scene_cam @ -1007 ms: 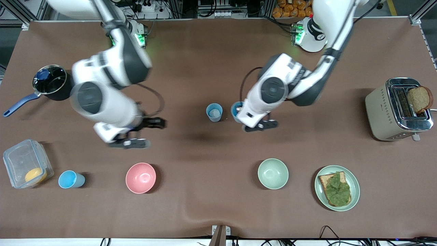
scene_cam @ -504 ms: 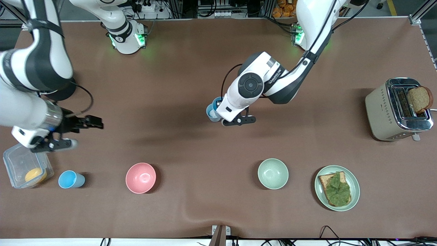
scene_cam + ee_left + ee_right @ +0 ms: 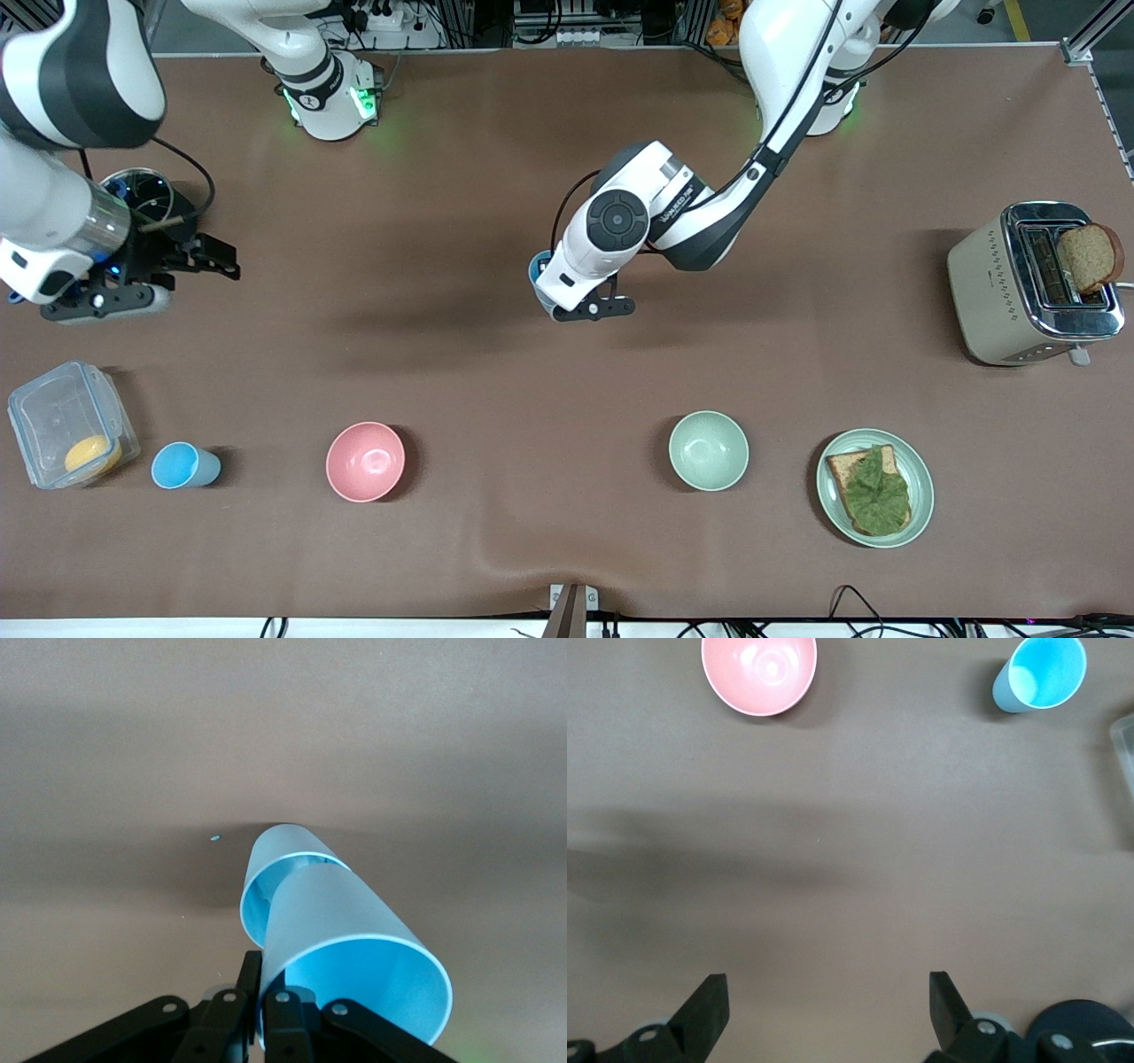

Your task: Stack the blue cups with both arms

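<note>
My left gripper [image 3: 567, 306] is shut on the rim of a blue cup [image 3: 354, 966] and holds it tilted over mid-table. In the left wrist view [image 3: 264, 970] the held cup's lower end sits inside the mouth of a second blue cup [image 3: 266, 877] standing on the table. In the front view the left wrist hides both cups except a blue edge [image 3: 537, 266]. Another cup, bright sky-blue inside [image 3: 184, 466], stands near the front camera at the right arm's end and shows in the right wrist view [image 3: 1041, 673]. My right gripper [image 3: 199, 285] is open and empty [image 3: 826, 988] over bare table beside the pot.
A dark pot with a blue handle [image 3: 142, 199] and a clear box holding something orange [image 3: 62, 425] are at the right arm's end. A pink bowl [image 3: 365, 461], a pale green bowl [image 3: 708, 450] and a plate with toast [image 3: 874, 487] line the near edge. A toaster [image 3: 1032, 283] stands at the left arm's end.
My left gripper carried its blue cup sideways to the standing cup and lowered its end into it. My right arm swung away toward its end of the table, near the pot.
</note>
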`<move>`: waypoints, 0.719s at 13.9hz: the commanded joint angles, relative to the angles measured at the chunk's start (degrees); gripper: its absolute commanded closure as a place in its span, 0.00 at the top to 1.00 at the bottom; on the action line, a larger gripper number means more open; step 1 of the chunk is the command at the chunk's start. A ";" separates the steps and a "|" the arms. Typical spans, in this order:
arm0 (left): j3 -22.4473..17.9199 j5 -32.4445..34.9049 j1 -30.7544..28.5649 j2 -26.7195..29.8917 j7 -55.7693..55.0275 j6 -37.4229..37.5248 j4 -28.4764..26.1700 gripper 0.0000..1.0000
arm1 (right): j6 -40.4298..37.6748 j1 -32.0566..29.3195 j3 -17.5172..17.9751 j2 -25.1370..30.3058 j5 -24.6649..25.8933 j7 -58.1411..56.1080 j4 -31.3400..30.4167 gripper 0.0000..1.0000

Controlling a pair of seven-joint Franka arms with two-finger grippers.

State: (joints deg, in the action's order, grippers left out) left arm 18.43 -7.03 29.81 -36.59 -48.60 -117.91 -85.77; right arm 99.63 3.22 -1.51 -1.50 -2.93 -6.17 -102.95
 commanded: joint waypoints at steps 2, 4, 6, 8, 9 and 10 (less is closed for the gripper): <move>-0.50 -1.23 1.13 -0.59 -0.80 -0.04 1.04 0.00 | -1.98 -4.27 4.30 1.06 1.69 0.02 2.04 1.00; -0.59 -1.14 1.04 -0.59 -0.80 -0.04 1.04 0.99 | -1.99 -4.71 4.50 0.97 2.84 -0.07 2.58 1.00; -0.59 -0.97 1.31 0.11 -2.46 0.57 1.04 1.00 | -2.16 -5.23 4.50 0.97 2.76 -0.42 5.11 1.00; -1.02 -0.61 0.43 1.69 -2.73 1.45 1.04 1.00 | -1.90 -6.29 4.50 1.06 2.49 -0.60 6.00 1.00; -1.38 -0.27 -0.71 2.66 -2.82 2.85 1.13 1.00 | -2.07 -6.38 4.58 1.06 2.58 -0.60 7.14 1.00; -2.08 0.69 -2.54 4.49 -2.82 3.64 1.22 1.00 | -2.60 -6.21 4.84 1.23 2.75 -0.16 6.97 1.00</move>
State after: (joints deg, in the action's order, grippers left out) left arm 17.49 -6.99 29.72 -35.71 -50.64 -117.17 -84.62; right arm 98.36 -1.27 1.48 -0.88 -0.99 -6.23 -96.97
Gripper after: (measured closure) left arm 0.278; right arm 0.000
